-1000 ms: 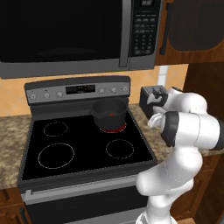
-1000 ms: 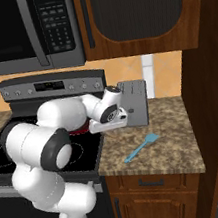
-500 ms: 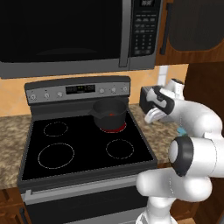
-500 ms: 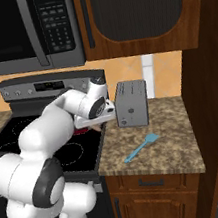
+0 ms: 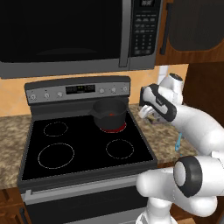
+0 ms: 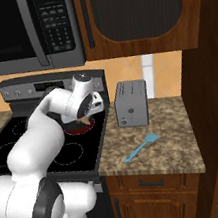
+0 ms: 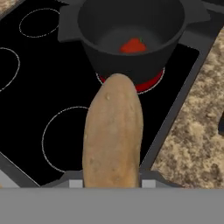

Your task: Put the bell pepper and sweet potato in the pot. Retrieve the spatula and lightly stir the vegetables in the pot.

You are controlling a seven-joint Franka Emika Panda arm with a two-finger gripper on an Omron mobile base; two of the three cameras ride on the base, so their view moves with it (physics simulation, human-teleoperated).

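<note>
My gripper (image 7: 111, 183) is shut on the sweet potato (image 7: 113, 135), a long tan tuber that points toward the pot (image 7: 127, 65). The dark round pot stands on the back right burner, and the red bell pepper (image 7: 133, 45) lies on its bottom. In the left base view the gripper (image 5: 146, 113) hangs just right of the pot (image 5: 109, 113), above the stove's right edge. From the right base view, the sweet potato (image 6: 85, 120) shows under the hand (image 6: 88, 115). The light-blue spatula (image 6: 140, 147) lies on the granite counter in front of the toaster.
A grey toaster (image 6: 131, 103) stands on the counter right of the stove. The burner under the pot glows red (image 5: 117, 127). A microwave (image 5: 78, 35) hangs above the black cooktop (image 5: 78, 148). A wooden wall cabinet (image 6: 144, 8) sits above the toaster.
The hand has swung left from beside the toaster to the stove's right edge, carrying the sweet potato closer to the pot. Pot, spatula and toaster stayed put.
</note>
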